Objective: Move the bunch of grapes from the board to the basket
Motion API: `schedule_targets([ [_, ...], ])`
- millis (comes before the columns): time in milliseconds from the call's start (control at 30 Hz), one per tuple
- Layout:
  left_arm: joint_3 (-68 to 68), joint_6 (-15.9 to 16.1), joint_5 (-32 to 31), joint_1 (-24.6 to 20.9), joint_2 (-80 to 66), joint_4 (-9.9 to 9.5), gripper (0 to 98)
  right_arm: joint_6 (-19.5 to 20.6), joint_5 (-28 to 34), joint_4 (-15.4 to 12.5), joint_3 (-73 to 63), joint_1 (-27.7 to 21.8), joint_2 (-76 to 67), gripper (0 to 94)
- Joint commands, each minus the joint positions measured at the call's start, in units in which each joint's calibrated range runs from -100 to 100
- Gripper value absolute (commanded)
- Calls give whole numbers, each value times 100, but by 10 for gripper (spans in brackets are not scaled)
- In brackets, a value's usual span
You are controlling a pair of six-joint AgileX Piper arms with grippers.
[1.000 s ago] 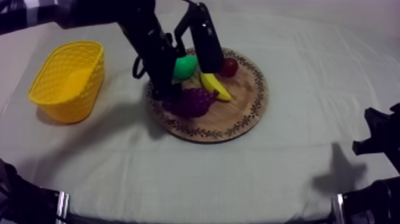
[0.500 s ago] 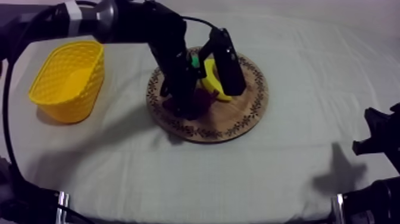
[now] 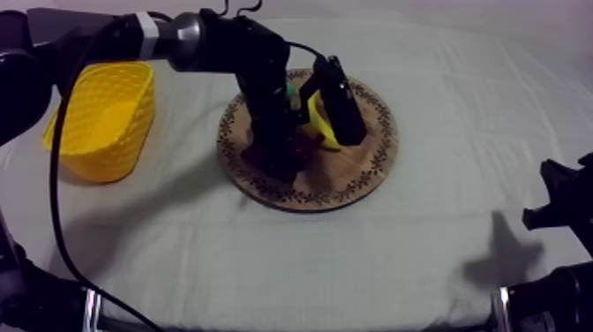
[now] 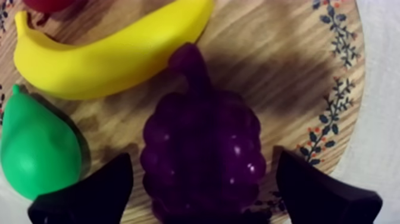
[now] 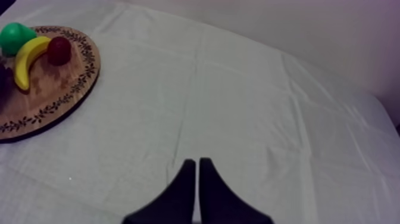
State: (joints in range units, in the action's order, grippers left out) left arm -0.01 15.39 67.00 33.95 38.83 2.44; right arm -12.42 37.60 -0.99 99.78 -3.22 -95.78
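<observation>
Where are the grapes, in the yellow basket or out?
Out: the bunch of grapes lies on the wooden board, inside the open left gripper.

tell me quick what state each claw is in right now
Left claw: open, a finger on each side of the bunch of grapes on the wooden board.
Right claw: closed, holding nothing, over the cloth.

The left arm (image 3: 229, 44) is black and rounded, with a shiny grey metal ring (image 3: 181, 40) and a narrow white band (image 3: 146, 22) close to one joint. The left gripper (image 4: 202, 193) has two flat black fingers (image 4: 89, 196) which become narrower toward the tips. The right gripper (image 5: 197, 179) has the same matt black fingers. The right arm (image 3: 565, 207) is black and more angular.
</observation>
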Motion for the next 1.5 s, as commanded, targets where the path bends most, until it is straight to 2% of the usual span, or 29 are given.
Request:
schedule_targets([
  [0,-37,-9,50,-2,33,6,886,-1,-2,-1,-1,1,2,3],
  [367,-111,-71,132,-1,101,10,750,-1,-2,-1,-1,1,2,3],
  [633,-129,-151,135,-1,103,3,477,-1,-2,-1,-1,1,2,3],
  [767,-145,-192,154,-3,103,-4,395,-1,-2,-1,-1,1,2,3],
  [1133,-47,-283,170,15,-85,-20,345,-1,-2,-1,-1,1,2,3],
  [1467,101,-587,460,158,-1206,-133,354,-1,-2,-1,-1,1,2,3],
])
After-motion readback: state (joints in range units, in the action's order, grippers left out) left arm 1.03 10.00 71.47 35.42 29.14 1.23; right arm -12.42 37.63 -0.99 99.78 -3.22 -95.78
